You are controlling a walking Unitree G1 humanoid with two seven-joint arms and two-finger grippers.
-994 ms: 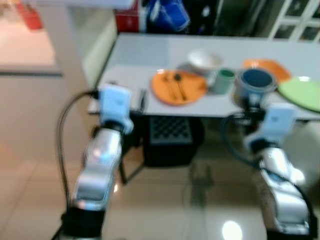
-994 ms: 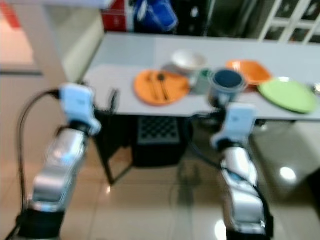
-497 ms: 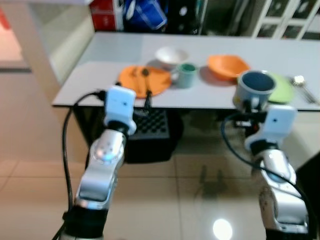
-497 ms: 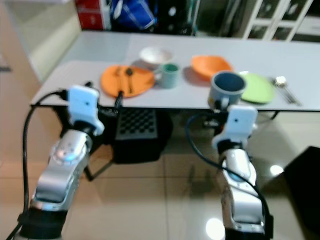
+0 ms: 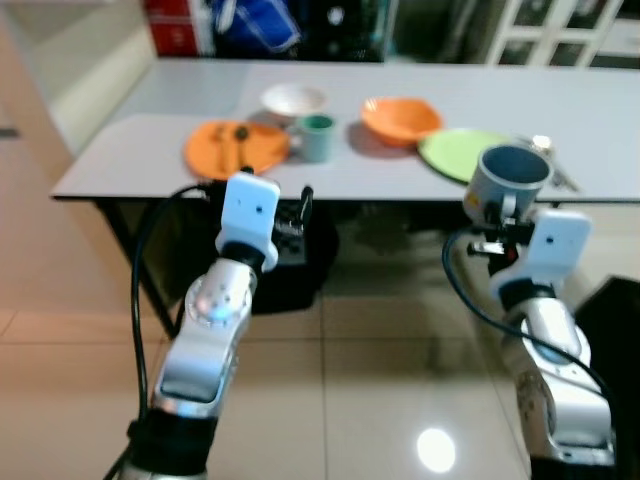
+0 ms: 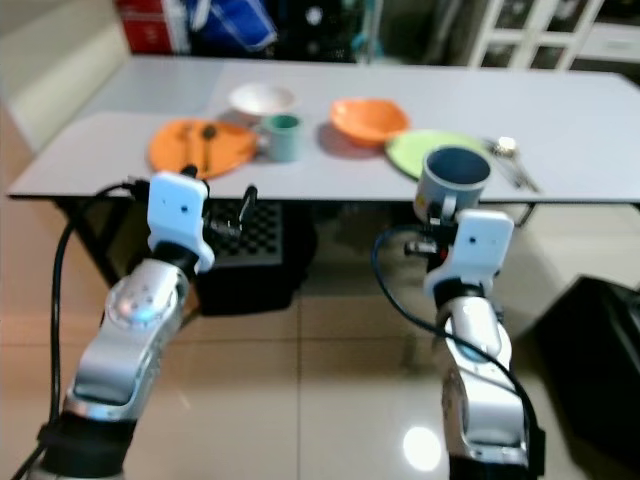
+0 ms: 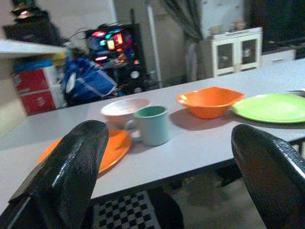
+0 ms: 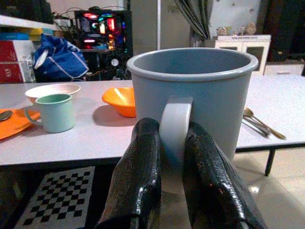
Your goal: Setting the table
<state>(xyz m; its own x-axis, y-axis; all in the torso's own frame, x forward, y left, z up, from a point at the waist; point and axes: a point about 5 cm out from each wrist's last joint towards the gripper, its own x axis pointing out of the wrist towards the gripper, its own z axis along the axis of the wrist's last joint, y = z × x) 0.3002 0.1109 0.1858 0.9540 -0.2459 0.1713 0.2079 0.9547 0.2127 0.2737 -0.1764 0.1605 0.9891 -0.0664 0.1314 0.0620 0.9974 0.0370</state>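
My left gripper [image 7: 167,176] hangs unclenched, short of the table [image 5: 150,140] with its orange plate [image 5: 236,148], green mug [image 5: 317,137] and green plate [image 5: 458,155]. My right gripper [image 8: 174,157] pinches the grey mug [image 8: 200,90] by its handle, upright before the table edge.
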